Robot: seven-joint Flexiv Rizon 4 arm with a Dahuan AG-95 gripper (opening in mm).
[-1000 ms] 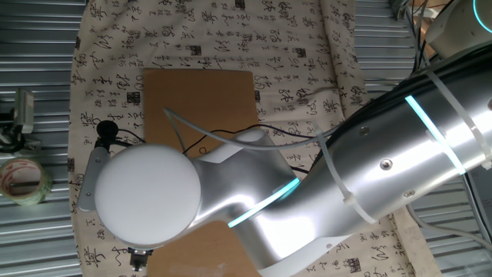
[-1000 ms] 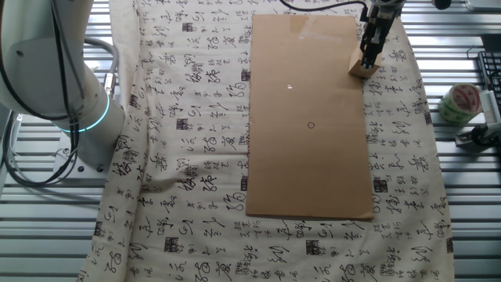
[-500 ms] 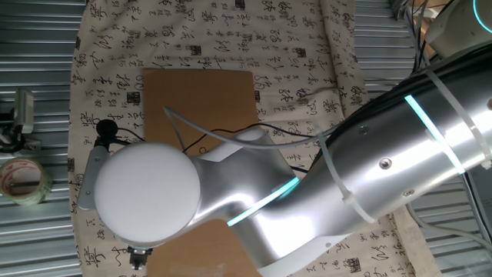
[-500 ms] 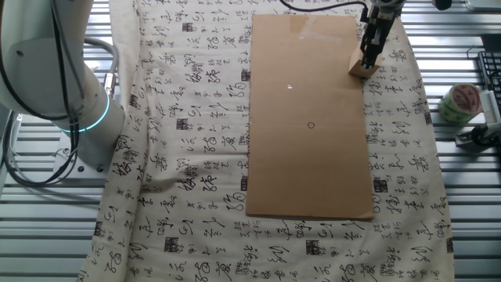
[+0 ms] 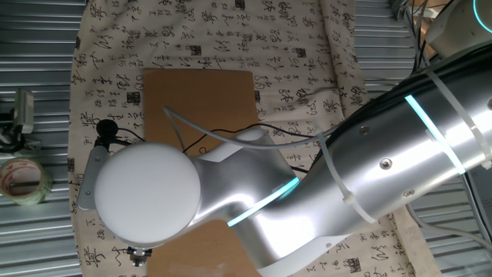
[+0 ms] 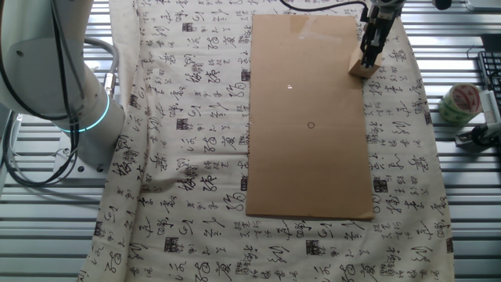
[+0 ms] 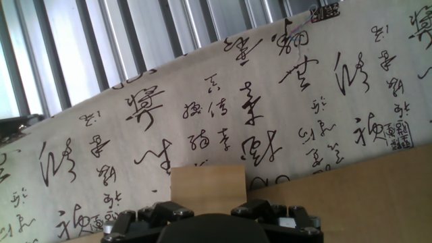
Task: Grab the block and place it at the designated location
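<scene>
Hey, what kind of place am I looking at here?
Probably a robotics lab or test bench, not a home. A silver robot arm works over a ribbed metal table draped with a calligraphy-print cloth, and a tape roll sits at the side.

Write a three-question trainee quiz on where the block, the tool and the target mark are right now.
1. True or false: the block sits on the cardboard sheet, near one of its corners.
2. Multiple choice: the tool is A) over the drawn ring, B) down at the block, C) beside the tape roll.
3. Fill the gap: the ring is drawn on the ____ sheet, apart from the block.

Key: 1 true. 2 B. 3 cardboard. Whether the tool has closed on the block cannot be told from these views. The tape roll lies off the patterned cloth, on the metal table.
</scene>
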